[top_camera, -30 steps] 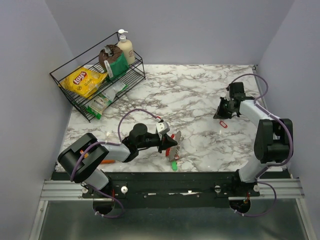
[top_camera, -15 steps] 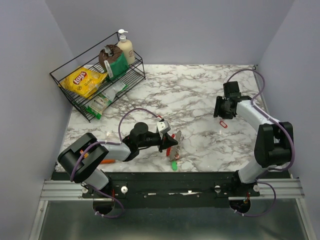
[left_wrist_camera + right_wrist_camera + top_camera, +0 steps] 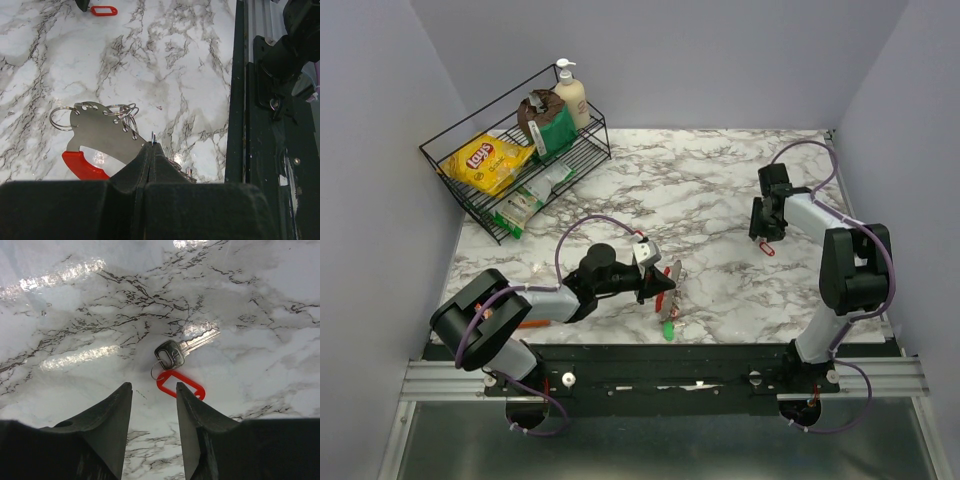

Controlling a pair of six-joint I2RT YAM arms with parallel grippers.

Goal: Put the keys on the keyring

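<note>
From above, the left claw (image 3: 656, 284) pinched the keyring (image 3: 669, 282) near the worktop's (image 3: 700, 190) near edge, with a green-tagged key (image 3: 667, 329) lying loose beside it. Its wrist view showed fingers pressed together on the silvery plate, no key visibly attached. In the right wrist view the right claw (image 3: 154, 390) stood spread over the red-tagged key (image 3: 182, 352), unheld near the right edge; threading seemingly all remained

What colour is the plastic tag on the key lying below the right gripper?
The tag is red, clearest in the right wrist view.
</note>
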